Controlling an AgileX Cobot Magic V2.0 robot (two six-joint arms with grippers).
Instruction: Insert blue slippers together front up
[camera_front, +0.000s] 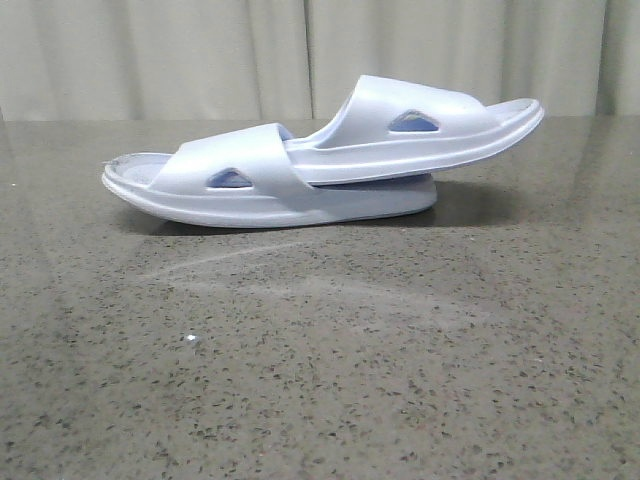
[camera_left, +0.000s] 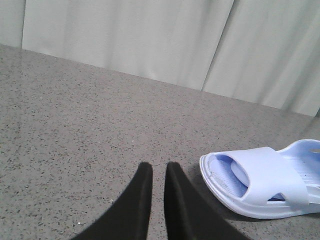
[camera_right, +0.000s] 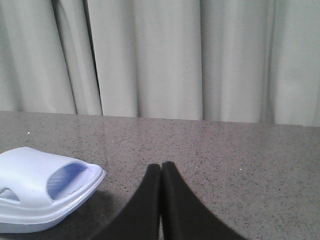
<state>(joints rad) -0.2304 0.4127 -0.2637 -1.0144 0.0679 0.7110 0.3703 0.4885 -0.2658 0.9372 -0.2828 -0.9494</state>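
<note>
The speckled bench (camera_front: 320, 380) lies bare in front. Behind, the blue slippers (camera_front: 320, 160) are already nested; left hand (camera_left: 154, 172) nearly clenched, right hand (camera_right: 161, 170) clenched, nothing held.

I've got the two slippers nested on the table (camera_front: 320, 380): the lower slipper (camera_front: 230, 185) sits to my left, and the upper slipper (camera_front: 420, 125) is tucked under its strap, sticking out right.

- Two pale blue moulded foam slide slippers (camera_front: 320, 160) are lying nested, soles down, on the speckled grey table.
- The upper slipper's end is sitting tucked under the lower slipper's wide strap.
</note>
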